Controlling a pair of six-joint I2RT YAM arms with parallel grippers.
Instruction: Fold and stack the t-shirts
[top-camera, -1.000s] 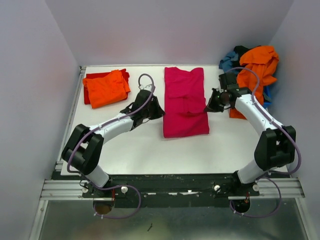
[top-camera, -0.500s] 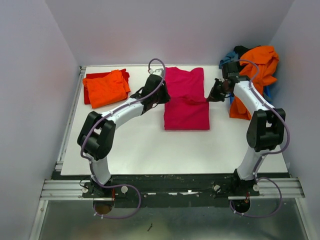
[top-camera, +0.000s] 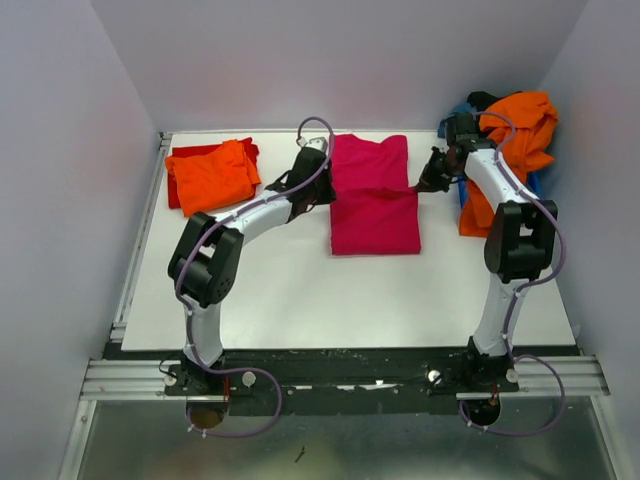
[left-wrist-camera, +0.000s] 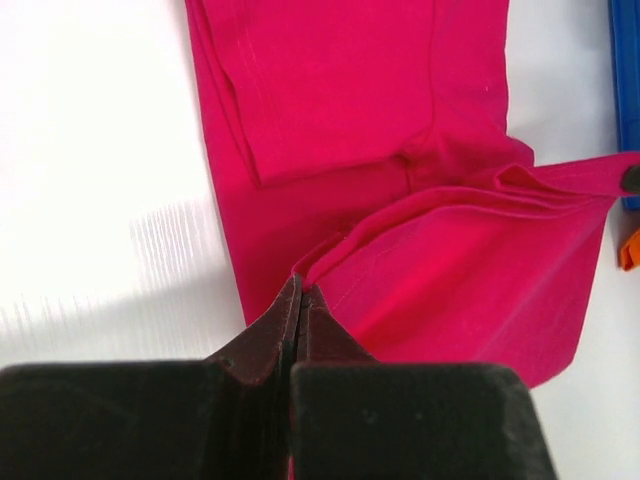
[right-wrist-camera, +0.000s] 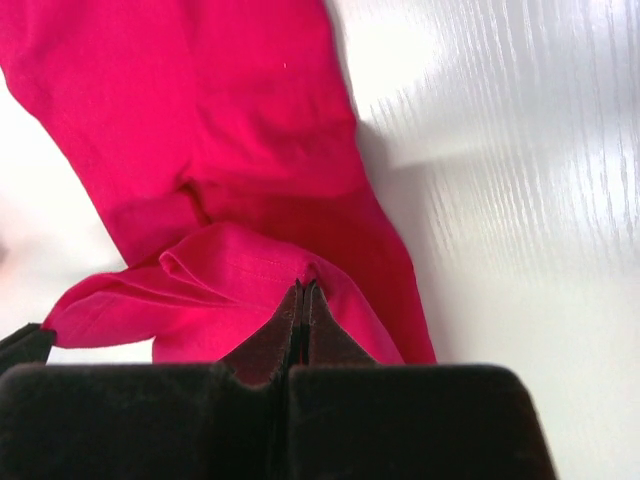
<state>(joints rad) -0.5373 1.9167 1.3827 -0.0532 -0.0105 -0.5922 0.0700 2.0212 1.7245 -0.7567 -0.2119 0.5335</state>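
Note:
The magenta-pink t-shirt (top-camera: 375, 222) lies lengthwise in the middle of the table, its near half lifted and doubled toward the far half. My left gripper (top-camera: 322, 190) is shut on the hem's left corner (left-wrist-camera: 318, 262). My right gripper (top-camera: 427, 185) is shut on the hem's right corner (right-wrist-camera: 300, 265). In the wrist views the gripper tips (left-wrist-camera: 300, 287) (right-wrist-camera: 303, 288) pinch the raised fold, and the flat sleeve part (left-wrist-camera: 350, 90) (right-wrist-camera: 200, 100) lies beyond. A folded orange tee (top-camera: 212, 176) rests on a red one (top-camera: 190, 153) at the back left.
At the back right, a loose heap of an orange tee (top-camera: 520, 130), a teal-blue one (top-camera: 458, 118) and a black one (top-camera: 482, 99) sits in a blue bin (left-wrist-camera: 625, 100). The bin stands close beside my right gripper. Grey walls enclose the white table (top-camera: 290, 290).
Both grippers have moved toward the far edge, carrying the shirt's near hem up and over. The shirt on the table now looks shorter.

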